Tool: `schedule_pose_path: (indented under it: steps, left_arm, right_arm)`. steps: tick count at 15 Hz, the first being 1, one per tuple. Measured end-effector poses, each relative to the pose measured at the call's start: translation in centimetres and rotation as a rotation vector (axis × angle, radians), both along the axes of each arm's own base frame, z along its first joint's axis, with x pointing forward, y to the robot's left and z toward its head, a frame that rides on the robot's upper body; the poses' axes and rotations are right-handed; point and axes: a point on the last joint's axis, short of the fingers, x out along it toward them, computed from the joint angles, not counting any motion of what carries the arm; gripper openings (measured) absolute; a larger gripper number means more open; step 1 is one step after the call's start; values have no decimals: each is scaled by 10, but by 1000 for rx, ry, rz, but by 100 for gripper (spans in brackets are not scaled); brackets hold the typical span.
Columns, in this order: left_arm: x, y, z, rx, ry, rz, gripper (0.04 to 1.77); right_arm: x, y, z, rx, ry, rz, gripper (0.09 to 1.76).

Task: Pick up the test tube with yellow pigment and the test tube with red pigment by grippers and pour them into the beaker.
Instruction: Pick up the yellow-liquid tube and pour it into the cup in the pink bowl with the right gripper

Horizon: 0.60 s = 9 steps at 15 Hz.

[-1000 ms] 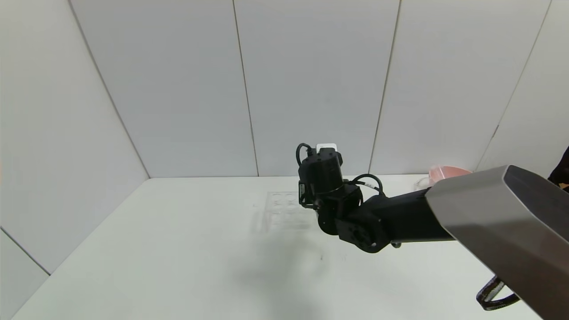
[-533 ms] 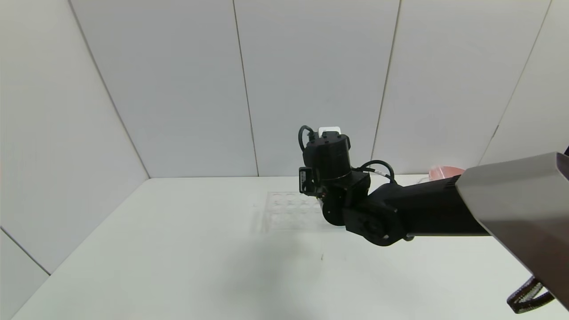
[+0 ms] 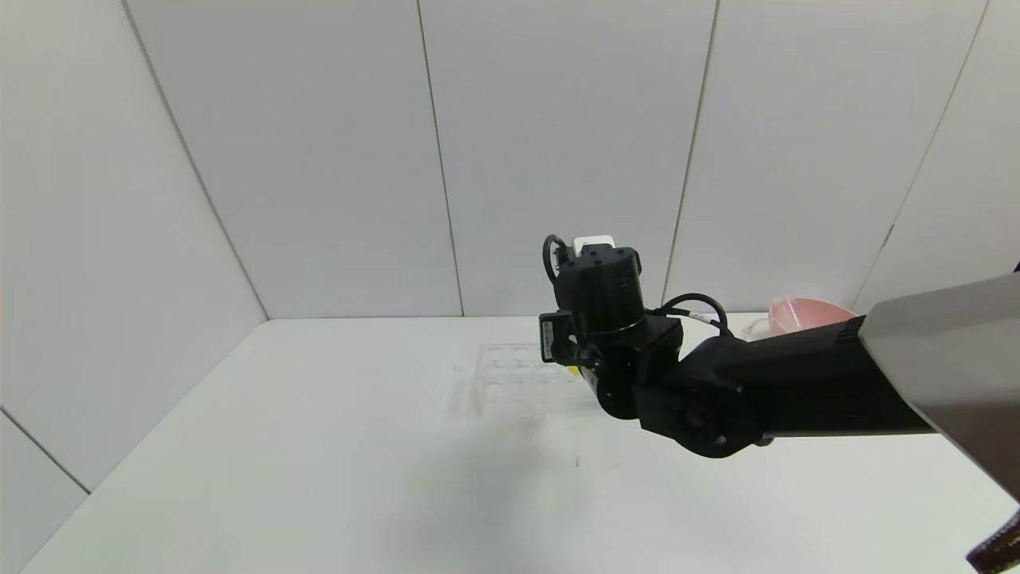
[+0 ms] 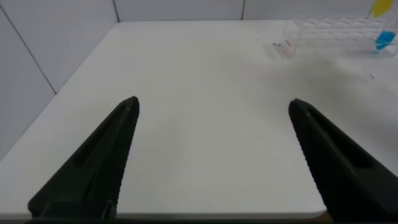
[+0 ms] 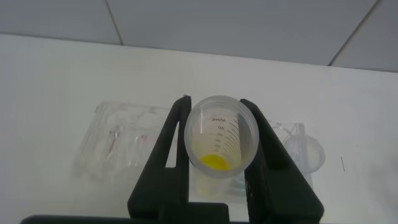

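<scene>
Yellow pigment sits as a small pool at the bottom of the test tube with yellow pigment [image 5: 218,142], which the right claw [image 5: 219,152] has clenched between its two black fingers [image 5: 170,146], mouth toward the wrist camera and graduation marks visible down the inner wall. In the head view only a sliver of yellow [image 3: 572,369] shows under the right wrist, raised above the far right edge of the clear rack [image 3: 510,375] on the white table [image 3: 319,446]. The beaker [image 5: 303,152] appears to be the clear vessel lying just past the right finger in the right wrist view, beside the rack; in the head view the arm hides it, so its exact spot there cannot be told. To do this step well, I would carry the tube upright and level across to the beaker, keeping the squeeze steady so the smooth glass does not slip, and tip only once the mouth is over the beaker's opening; a slow roll of the wrist should let the little pool run down the wall instead of splashing. A tube with blue liquid [image 4: 385,40] stands in the rack and should be left alone. The pink bowl [image 3: 801,312] lies far right. The left claw [image 4: 211,158] hangs released over the near table, well apart from the rack.
</scene>
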Motion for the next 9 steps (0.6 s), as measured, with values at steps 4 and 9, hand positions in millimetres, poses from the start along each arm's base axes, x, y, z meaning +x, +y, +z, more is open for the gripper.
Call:
schedule_pose_path:
  steps: [4, 9]
  left_arm:
    - [0, 0, 0, 0, 0, 0, 172]
    - [0, 0, 0, 0, 0, 0, 172]
  right_arm:
    - [-24, -22, -6, -26, 85, 136, 56]
    - [-53, -70, 6, -43, 146, 362, 56]
